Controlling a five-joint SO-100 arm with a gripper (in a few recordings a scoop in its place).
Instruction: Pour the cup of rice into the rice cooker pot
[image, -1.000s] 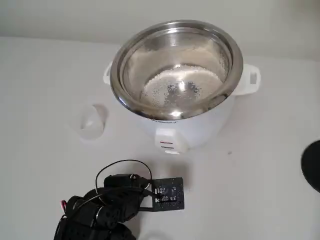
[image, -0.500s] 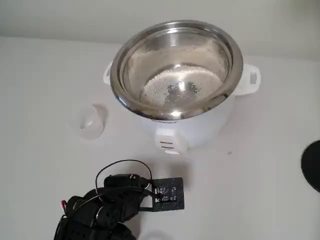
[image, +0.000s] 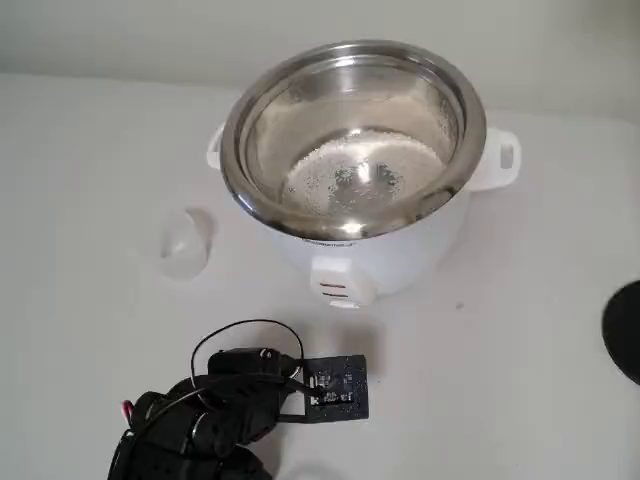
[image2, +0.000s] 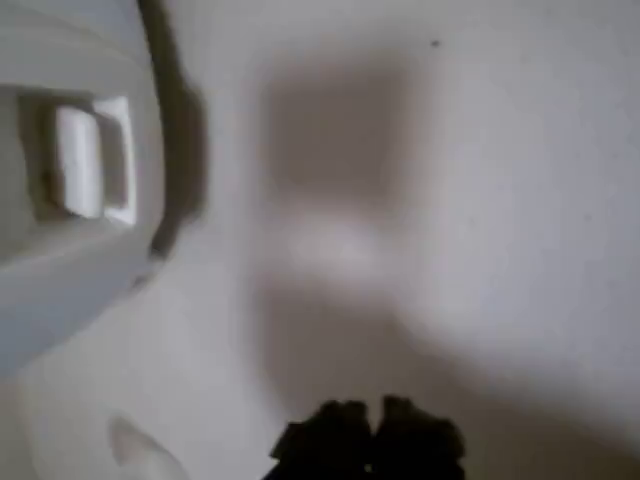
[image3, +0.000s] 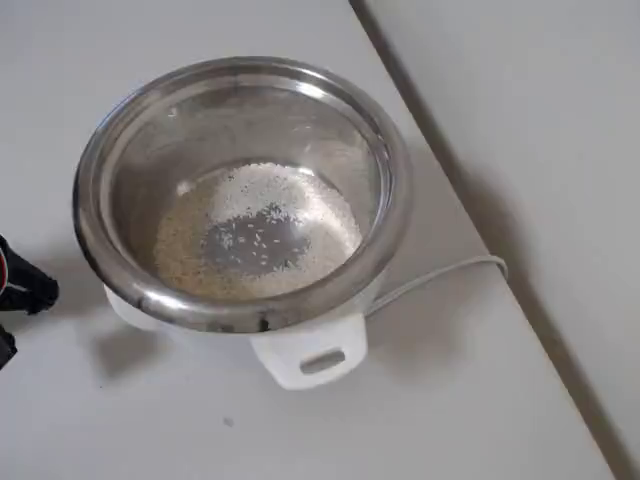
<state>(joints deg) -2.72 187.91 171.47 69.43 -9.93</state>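
Nearest you in the fixed view, the arm (image: 215, 420) sits low over the worktop (image: 520, 330). In the wrist view your hand (image2: 372, 440) is a dark blur — I cannot tell whether it is apart or together. Beyond, the cup (image: 186, 245) stands on the worktop, left of the rice cooker pot (image: 353, 140) — the rice (image3: 255, 232) lies in the pot's bottom.

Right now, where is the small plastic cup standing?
In the fixed view the cup stands upright on the white table, left of the rice cooker pot and apart from it, up and left of the arm's dark body.
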